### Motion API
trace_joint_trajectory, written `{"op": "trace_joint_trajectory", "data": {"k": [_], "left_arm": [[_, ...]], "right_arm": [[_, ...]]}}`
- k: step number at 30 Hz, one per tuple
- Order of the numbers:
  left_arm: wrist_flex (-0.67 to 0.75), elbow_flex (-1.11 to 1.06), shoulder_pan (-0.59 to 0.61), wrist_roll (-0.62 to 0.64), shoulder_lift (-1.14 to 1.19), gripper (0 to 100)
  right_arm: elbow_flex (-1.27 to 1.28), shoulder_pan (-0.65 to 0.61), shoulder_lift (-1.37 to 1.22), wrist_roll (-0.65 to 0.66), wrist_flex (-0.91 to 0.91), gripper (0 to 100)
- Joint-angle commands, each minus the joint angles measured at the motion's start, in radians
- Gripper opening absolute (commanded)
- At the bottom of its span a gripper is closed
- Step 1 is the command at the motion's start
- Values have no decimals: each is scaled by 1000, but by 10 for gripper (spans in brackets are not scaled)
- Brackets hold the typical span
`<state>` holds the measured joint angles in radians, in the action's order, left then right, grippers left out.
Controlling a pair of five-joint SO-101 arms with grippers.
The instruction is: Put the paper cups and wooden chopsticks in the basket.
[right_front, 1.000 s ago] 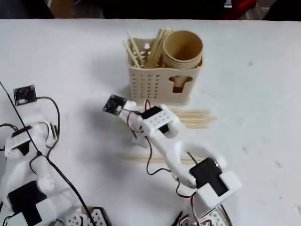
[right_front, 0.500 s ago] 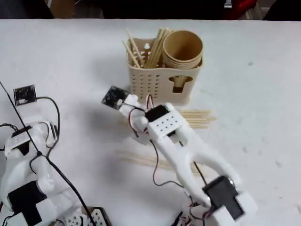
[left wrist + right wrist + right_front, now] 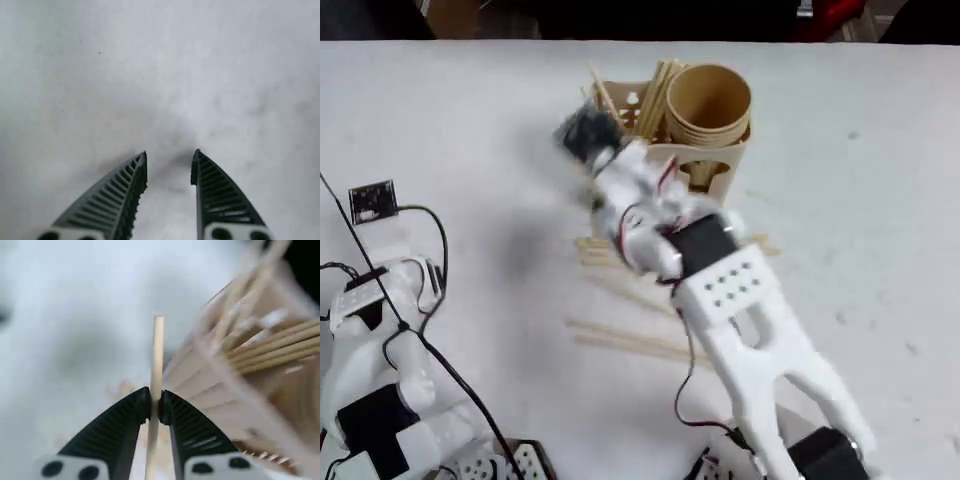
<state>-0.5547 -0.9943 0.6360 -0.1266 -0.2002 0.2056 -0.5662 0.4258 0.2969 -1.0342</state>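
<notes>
— Right hand (image 3: 155, 405), what is it holding?
— It is pinching one wooden chopstick (image 3: 158, 350) between its closed fingers, and the stick is pointing out past the fingertips. In the high view this hand is hanging just beside the basket (image 3: 732, 160), at its 9 o'clock side.
— And what is sitting in the basket?
— Stacked paper cups (image 3: 708, 100) are standing in its 3 o'clock part. A bundle of chopsticks (image 3: 655, 88) is leaning in the 9 o'clock part.
— Is anything lying outside?
— Yes. Loose chopsticks (image 3: 630, 342) are lying flat on the counter (image 3: 880, 150) at 6 o'clock from the basket. A smaller bunch (image 3: 592, 250) is lying farther from the basket.
— And the left hand (image 3: 169, 167)?
— It is hovering over the white counter with a narrow gap between its fingers. The left arm (image 3: 370, 350) is sitting at the 8 o'clock corner of the counter, well apart from the basket.
</notes>
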Motion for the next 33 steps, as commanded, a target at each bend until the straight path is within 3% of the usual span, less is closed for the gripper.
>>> {"op": "trace_joint_trajectory", "data": {"k": [1,12,17,29,33], "left_arm": [[9,0,12,14,-7,157],[9,0,12,14,-7,157],[9,0,12,12,-7,157],[9,0,12,12,-7,157],[9,0,12,12,-7,157]], "right_arm": [[-275,47,18,-81,70,15],[-528,50,-193,-117,456,15],[-545,42,-257,-31,481,15],[-382,50,-306,-29,503,15],[-313,50,-289,-29,495,84]]}}
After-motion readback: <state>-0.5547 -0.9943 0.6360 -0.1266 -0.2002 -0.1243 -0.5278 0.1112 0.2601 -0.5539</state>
